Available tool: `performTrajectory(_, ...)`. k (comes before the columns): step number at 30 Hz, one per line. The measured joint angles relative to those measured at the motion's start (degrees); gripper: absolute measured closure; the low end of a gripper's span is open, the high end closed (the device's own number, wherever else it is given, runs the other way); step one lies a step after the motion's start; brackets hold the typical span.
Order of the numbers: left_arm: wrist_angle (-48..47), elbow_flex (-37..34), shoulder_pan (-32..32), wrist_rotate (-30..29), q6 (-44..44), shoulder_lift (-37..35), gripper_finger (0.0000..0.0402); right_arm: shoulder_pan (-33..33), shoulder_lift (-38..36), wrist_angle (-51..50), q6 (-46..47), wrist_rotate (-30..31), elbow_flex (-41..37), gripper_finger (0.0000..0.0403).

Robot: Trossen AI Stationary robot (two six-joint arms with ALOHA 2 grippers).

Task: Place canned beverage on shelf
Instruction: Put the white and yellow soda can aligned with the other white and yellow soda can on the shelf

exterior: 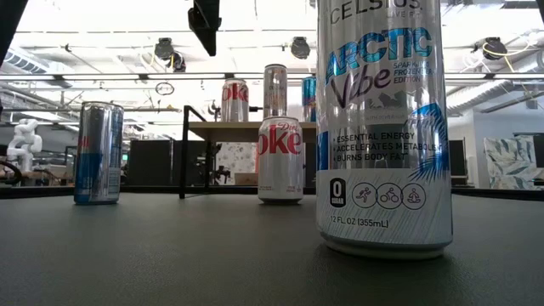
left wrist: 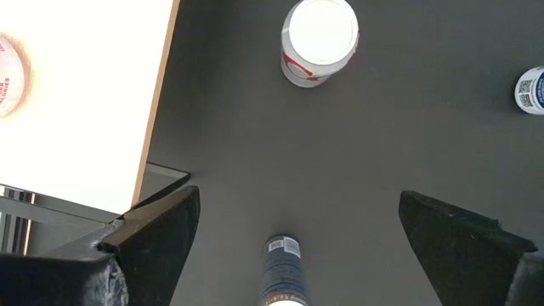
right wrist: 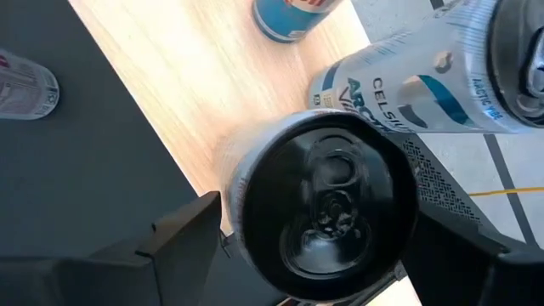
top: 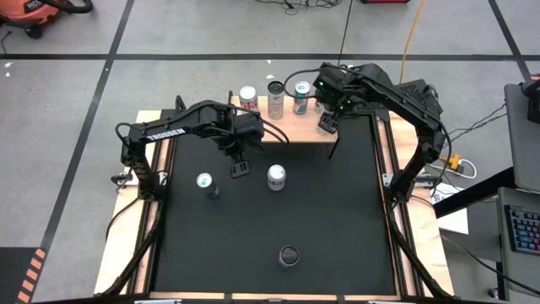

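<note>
The light wooden shelf [top: 287, 128] stands at the table's far edge. A dark-topped can [right wrist: 327, 212] stands upright on its right part. My right gripper [top: 327, 125] is above that can, open, one finger on either side of its top. Three more cans [top: 275, 97] stand in a row on the shelf. My left gripper [top: 239, 169] hangs open over the black mat, pointing down, with nothing between its fingers [left wrist: 161, 238]. A Diet Coke can [top: 276, 176], a blue-and-silver can [top: 204, 181] and a Celsius can [top: 288, 256] stand upright on the mat. My right gripper comes at the dark-topped can from above, slanting, with its fingers [right wrist: 183, 242] beside the can's upper wall [right wrist: 234, 183]. The can's wide top hides the fingertips, so I cannot tell whether they touch it. The can stands upright on the shelf [right wrist: 195, 93].
A white Celsius can [right wrist: 408, 93] stands close beside the dark-topped can on the shelf. The black mat [top: 337, 219] has open room on its right half. The shelf's thin black leg [exterior: 182, 153] stands behind the mat's cans.
</note>
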Motion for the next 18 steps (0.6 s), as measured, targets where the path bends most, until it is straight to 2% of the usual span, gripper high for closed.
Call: performTrajectory(18, 0.00, 0.00, 0.02, -0.01, -0.02, 0.00, 0.0004, 0.07, -0.87, -0.02, -0.95, -0.35, 0.00, 0.0090)
